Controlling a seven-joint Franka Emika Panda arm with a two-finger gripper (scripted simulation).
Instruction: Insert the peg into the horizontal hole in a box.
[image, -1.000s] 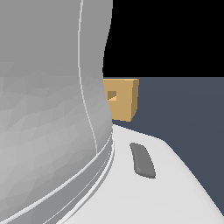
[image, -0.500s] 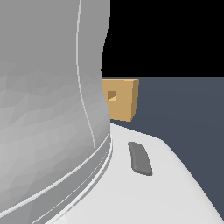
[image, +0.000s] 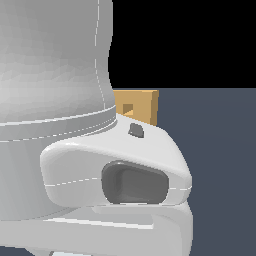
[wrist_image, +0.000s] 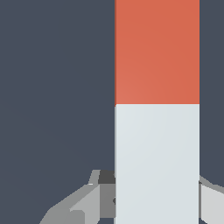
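- On the exterior view's left, I see the robot arm (image: 55, 75) filling most of the picture, a big white-grey body with a rounded link below it and a dark grey recess in that link.
- Behind the arm, I see the box (image: 142, 107), tan, partly hidden by the arm on its left side, standing on the dark blue-grey floor (image: 220, 165).
- On the box's visible face, I see the hole (image: 128, 108), a small darker square, unobstructed.
- The gripper's white hand shows at the bottom of this view.
- From the wrist view, I see the peg (wrist_image: 156, 109) very close to the camera, a broad bar running the full height of the picture: one part orange-red, the other white, with a sharp line between the two.
- Either side of the peg's white part, I see the gripper (wrist_image: 153, 197), its grey fingers (wrist_image: 83, 203) standing against the white end on both sides, so I read it as clamped on the peg at that end.
- Behind the peg, only the plain dark floor shows; the box is out of this view.
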